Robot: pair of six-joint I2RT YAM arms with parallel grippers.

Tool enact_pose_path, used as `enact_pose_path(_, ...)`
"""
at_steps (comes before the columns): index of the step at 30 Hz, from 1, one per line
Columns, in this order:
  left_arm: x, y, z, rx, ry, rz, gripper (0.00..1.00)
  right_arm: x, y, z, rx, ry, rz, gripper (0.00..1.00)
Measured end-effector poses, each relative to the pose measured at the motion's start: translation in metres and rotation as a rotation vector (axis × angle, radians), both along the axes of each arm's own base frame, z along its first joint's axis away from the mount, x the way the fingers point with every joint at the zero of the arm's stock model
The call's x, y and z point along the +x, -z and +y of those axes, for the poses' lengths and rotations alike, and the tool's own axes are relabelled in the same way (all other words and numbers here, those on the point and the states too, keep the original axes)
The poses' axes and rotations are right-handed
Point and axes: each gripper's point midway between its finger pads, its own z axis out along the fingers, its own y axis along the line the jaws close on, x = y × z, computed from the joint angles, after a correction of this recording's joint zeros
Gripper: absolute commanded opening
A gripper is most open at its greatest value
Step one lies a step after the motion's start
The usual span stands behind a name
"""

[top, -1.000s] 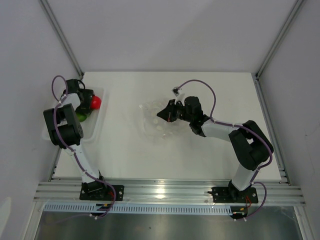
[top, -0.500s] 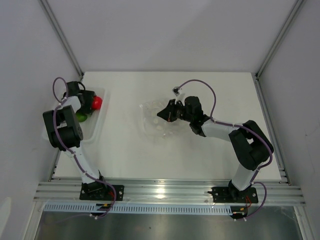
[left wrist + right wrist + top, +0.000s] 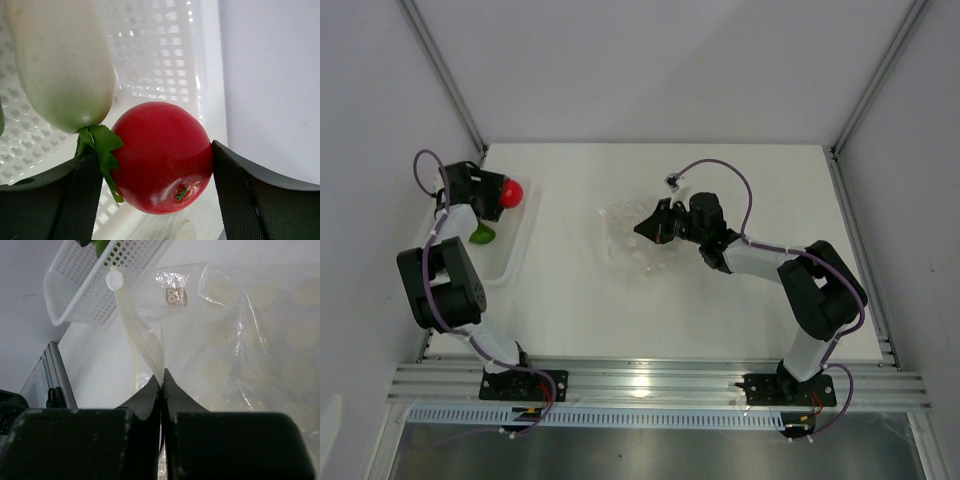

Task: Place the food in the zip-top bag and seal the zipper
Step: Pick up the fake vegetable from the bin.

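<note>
Your left tool [image 3: 157, 150] is clamped on the red tomato [image 3: 165, 165], just above the white basket [image 3: 165, 60], beside the white piece [image 3: 60, 65]. Your right tool [image 3: 161, 380] pinches the zip-top bag [image 3: 250, 340] by its edge on the bench [image 3: 720, 300]. The bag looks empty, so loading and sealing remain.

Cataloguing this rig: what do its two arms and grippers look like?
The left arm and right arm share black blocky joints, white links and looping purple cables. The left gripper and right gripper each have two black fingers, the left's pads finely ribbed.
</note>
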Motion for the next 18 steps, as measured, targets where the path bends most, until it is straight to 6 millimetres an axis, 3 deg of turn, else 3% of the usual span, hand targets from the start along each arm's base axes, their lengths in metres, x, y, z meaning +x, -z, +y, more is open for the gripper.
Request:
enact_pose_path(5, -0.006, -0.024, -0.003, 0.029, 0.022, -0.061, 0.63, 0.0, 0.0, 0.0, 0.0, 0.0, 0.0, 0.0)
enact_pose_path(13, -0.038, -0.025, -0.021, 0.02, 0.076, -0.089, 0.63, 0.0, 0.0, 0.0, 0.001, -0.001, -0.002, 0.0)
enact_pose_path(18, -0.051, -0.041, -0.026, 0.036, 0.098, -0.134, 0.64, 0.0, 0.005, 0.001, -0.004, -0.003, 0.007, 0.0)
